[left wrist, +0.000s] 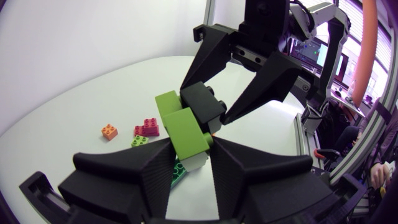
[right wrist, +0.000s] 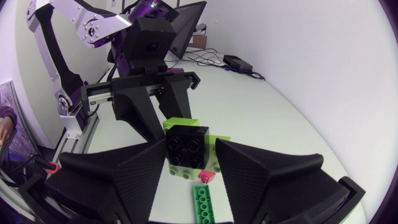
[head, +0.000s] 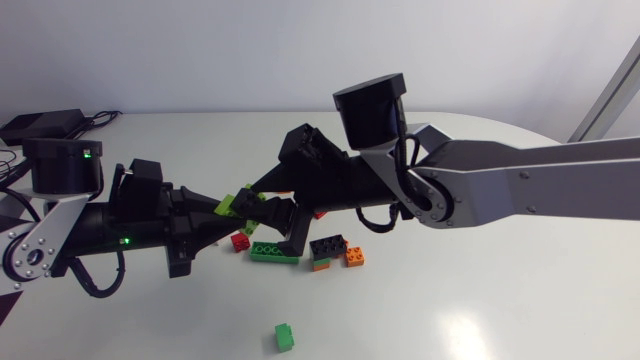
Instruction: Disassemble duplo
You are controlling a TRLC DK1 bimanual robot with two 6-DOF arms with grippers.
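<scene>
Lime-green meets black in mid-air over the table point(head: 520, 300): the lime brick point(left wrist: 183, 127) and the black brick point(left wrist: 202, 102) are touching, with the black one's studs facing the right wrist camera. Left gripper point(left wrist: 189, 148), in from the left, is clamped on the lime brick, a finger on each side. Right gripper point(right wrist: 189, 154), in from the right and past the middle, is clenched on the black brick, which is squeezed between both wedges (a paler piece peeks out just under it, hard to tell what). The two claws sit nose to nose, their fingers nearly interleaved. Down on the table beneath them are a red brick point(head: 241, 241), a flat green plate point(head: 273, 252) just beside it, then a second black block point(head: 327, 246) with an orange brick point(head: 355, 256) against its side. A small green brick point(head: 285, 337) lies alone, well apart from the rest, toward the near edge.
</scene>
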